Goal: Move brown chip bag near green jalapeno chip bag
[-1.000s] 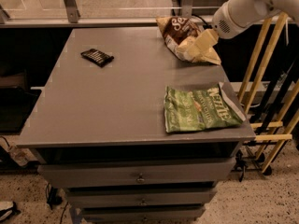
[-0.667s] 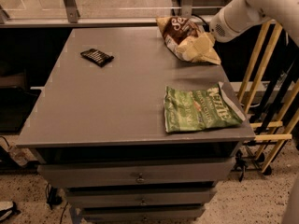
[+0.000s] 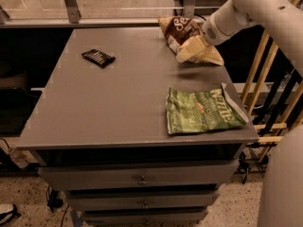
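The brown chip bag (image 3: pixel 185 38), dark brown and pale tan, is at the table's far right corner. It is tilted, and its lower end rests on the top with a shadow beneath it. My gripper (image 3: pixel 204 34) is at the bag's right side, at the end of the white arm (image 3: pixel 236 11) that comes in from the upper right, and it is just starting to close on the bag. The green jalapeno chip bag (image 3: pixel 203 110) lies flat near the front right edge of the table, well in front of the brown bag.
A small black rectangular object (image 3: pixel 98 57) lies on the far left part of the grey table (image 3: pixel 109 108). Drawers sit below the front edge. Wooden rails (image 3: pixel 265 79) stand to the right of the table. A glass partition runs along the back.
My arm has swung lower and closer over the far right corner. The brown chip bag stays in about the same spot. The green bag and the black object have not moved.
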`<state>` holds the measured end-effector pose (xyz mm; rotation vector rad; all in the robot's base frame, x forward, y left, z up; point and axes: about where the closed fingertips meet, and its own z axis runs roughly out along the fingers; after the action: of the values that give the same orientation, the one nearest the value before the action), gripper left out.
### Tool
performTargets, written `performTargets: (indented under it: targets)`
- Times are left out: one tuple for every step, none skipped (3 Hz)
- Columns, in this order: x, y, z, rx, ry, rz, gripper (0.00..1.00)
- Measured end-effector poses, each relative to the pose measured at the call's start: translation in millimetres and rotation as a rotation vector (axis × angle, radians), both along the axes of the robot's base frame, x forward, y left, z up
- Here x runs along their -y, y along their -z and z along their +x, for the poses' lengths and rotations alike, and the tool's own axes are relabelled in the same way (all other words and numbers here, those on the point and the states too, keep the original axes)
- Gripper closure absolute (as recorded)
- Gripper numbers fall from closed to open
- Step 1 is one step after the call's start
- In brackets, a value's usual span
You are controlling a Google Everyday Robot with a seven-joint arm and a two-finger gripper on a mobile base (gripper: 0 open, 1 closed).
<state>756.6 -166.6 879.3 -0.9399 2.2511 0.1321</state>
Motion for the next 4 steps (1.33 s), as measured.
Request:
performTargets:
  targets:
    - [-4.6,5.9,4.7,-0.009,-0.006,0.009,0.19]
    - [-5.9,6.6,6.5,-0.011,-0.011,0.013,0.41]
    - [-4.8,-5.1,4.5,0.007,-0.019,0.020,0.65]
    - [-9.6,-29.4,-5.4,0.049,-0.062,0.019,0.88]
